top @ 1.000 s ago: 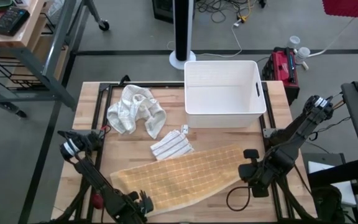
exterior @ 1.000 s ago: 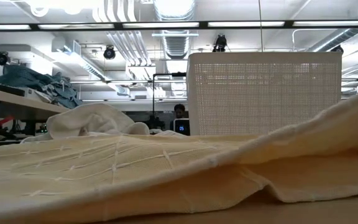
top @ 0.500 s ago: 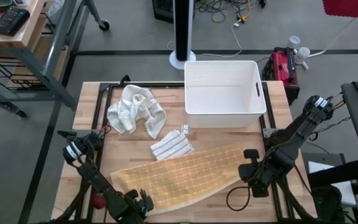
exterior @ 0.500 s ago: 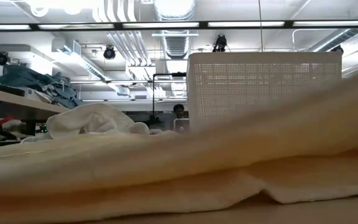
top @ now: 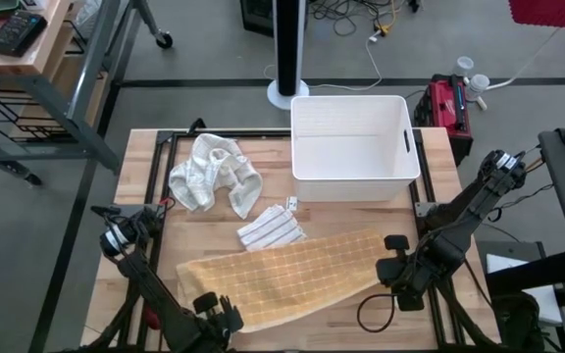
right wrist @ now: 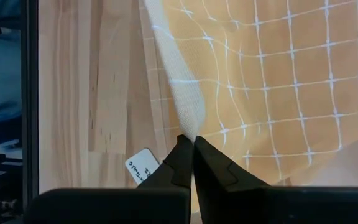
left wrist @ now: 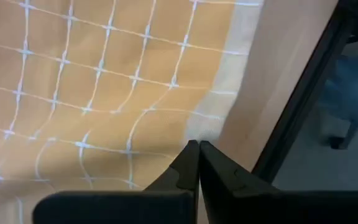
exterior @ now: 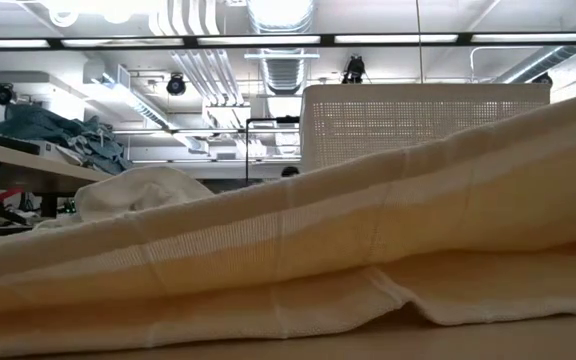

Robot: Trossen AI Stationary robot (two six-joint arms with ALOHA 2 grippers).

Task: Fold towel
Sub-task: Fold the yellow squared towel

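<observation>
We find the left pincer [top: 226,316] at the near left edge of the wooden surface [top: 145,196], clamped tight on the near-left corner of the yellow grid-patterned towel [top: 282,275]. The towel lies across the near half of the surface, its long axis running left to right and tilting away toward the right end. Behind it we see a crumpled white cloth [top: 214,175], a small folded striped cloth [top: 270,229] and a white plastic bin [top: 353,147]. The right pincer [top: 394,263] pinches the towel's near-right corner, fingers fully closed.
</observation>
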